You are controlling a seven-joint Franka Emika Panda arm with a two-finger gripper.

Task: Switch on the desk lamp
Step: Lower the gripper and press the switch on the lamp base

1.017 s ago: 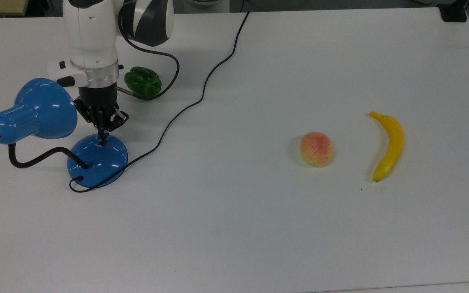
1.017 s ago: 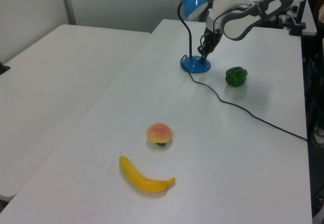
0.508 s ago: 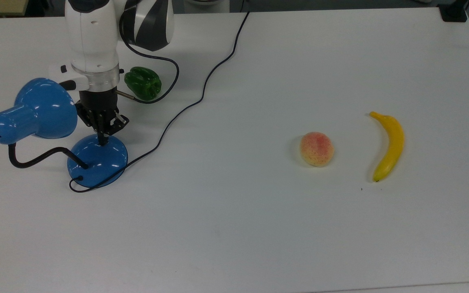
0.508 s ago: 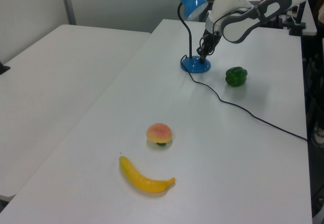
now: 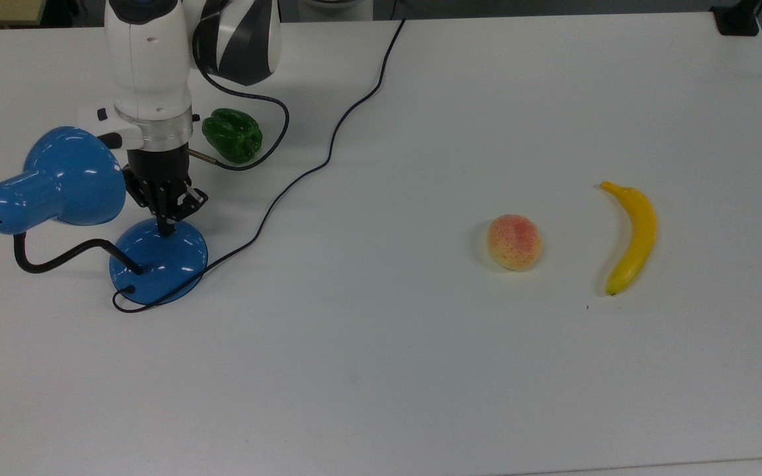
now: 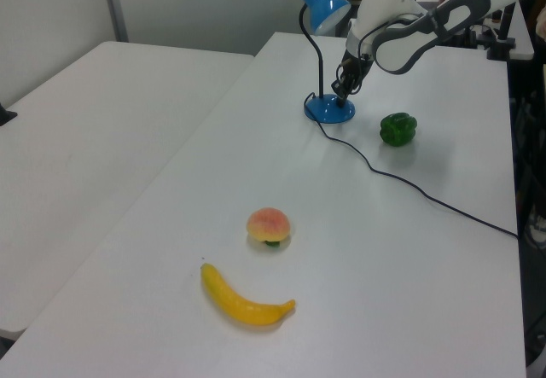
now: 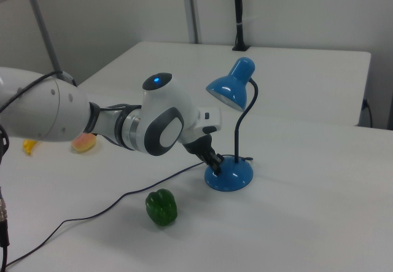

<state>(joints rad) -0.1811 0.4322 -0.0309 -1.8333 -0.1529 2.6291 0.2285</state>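
Now the fingers (image 5: 166, 223) are sitting about as low over the lamp's base (image 5: 158, 261) as a second ago, when their tips were pressing down onto the dome near its back edge in the top view. They are pinched together into a single narrow point, holding nothing, and the tip is resting at or just above the blue dome. That steady hold is looking like a press on the switch, though the switch itself is hiding under the tip, so whether it flipped is not clear.

The lamp (image 6: 328, 105) is standing at the far end of the desk (image 5: 421, 370) in the left view, its shade (image 5: 70, 175) bending over on the black neck (image 5: 57, 254), and its cord (image 5: 328, 149) is trailing away across the white top. No glow is showing under the shade (image 7: 228, 94) in the right view, so the lamp may not be lit yet and a second push may be needed.

A green pepper (image 5: 232, 134) is lying just beside the arm, while a peach (image 5: 514, 242) and a banana (image 5: 632, 237) are resting well apart from the lamp.
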